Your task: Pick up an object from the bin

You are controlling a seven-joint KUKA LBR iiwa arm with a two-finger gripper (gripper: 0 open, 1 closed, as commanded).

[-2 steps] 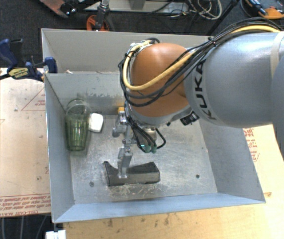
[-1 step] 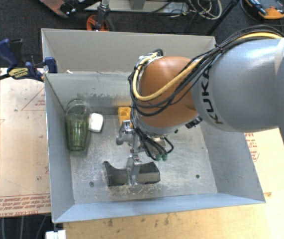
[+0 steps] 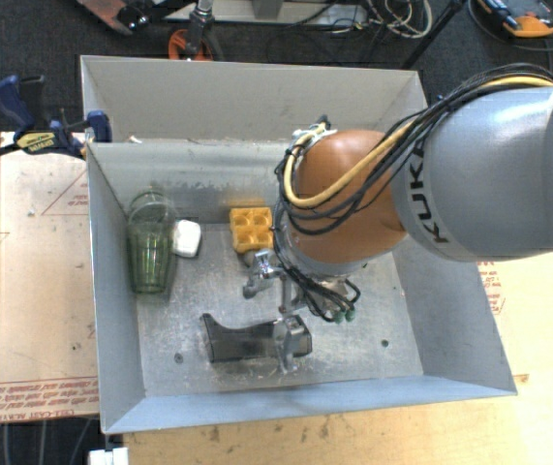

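Note:
My gripper (image 3: pixel 290 345) reaches down near the front of the bin, its fingers at the right end of a dark grey flat angular thing (image 3: pixel 236 340) lying on the floor. One finger (image 3: pixel 296 337) touches that thing's right edge. Whether the fingers close on it is hidden by the wrist. A yellow block with round dimples (image 3: pixel 250 228) lies behind the gripper, near the bin's middle.
A clear greenish glass jar (image 3: pixel 150 243) lies on its side at the left wall, with a small white piece (image 3: pixel 187 237) beside it. The arm with its orange cover and cables hangs over the bin's right half.

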